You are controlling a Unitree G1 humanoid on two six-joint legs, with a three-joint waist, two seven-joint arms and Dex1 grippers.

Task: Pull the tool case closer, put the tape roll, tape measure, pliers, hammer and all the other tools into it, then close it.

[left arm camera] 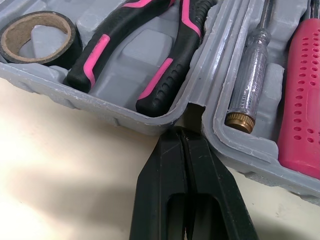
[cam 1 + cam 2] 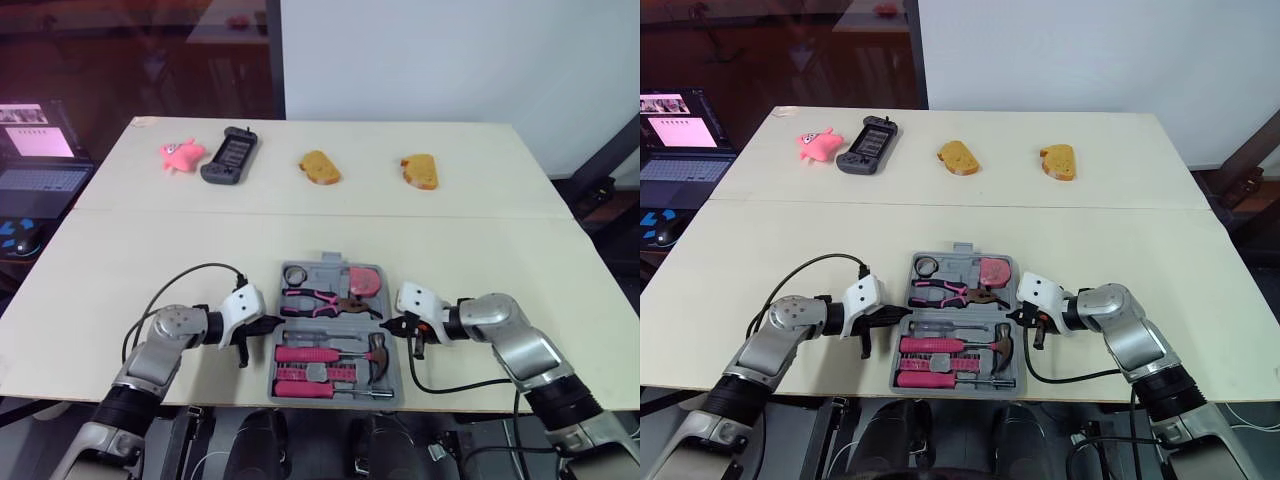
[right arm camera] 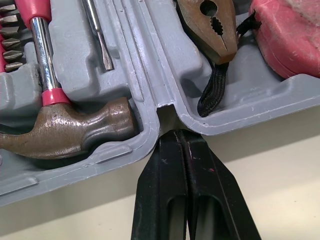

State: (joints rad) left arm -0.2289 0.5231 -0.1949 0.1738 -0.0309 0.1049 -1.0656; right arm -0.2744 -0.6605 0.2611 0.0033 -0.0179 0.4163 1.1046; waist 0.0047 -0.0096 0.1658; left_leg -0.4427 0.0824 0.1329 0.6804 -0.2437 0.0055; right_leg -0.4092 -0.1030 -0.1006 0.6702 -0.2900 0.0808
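Tool case (image 2: 322, 276) lies open on the worktop (image 2: 150, 260), with the tape roll (image 2: 296, 274), pliers (image 2: 315, 300) and tape measure (image 2: 364, 282) in its far half and the hammer (image 2: 340, 353) in its near half. The left tool (image 2: 272, 325) and right tool (image 2: 390, 325), both clenched on nothing, rest their tips in the case's hinge notches, one at each end. This looks meant to steady or slide the case before it is closed.

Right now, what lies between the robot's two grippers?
The open tool case lies there, as the left eye view shows; the left gripper and right gripper, both shut, sit at its hinge ends.
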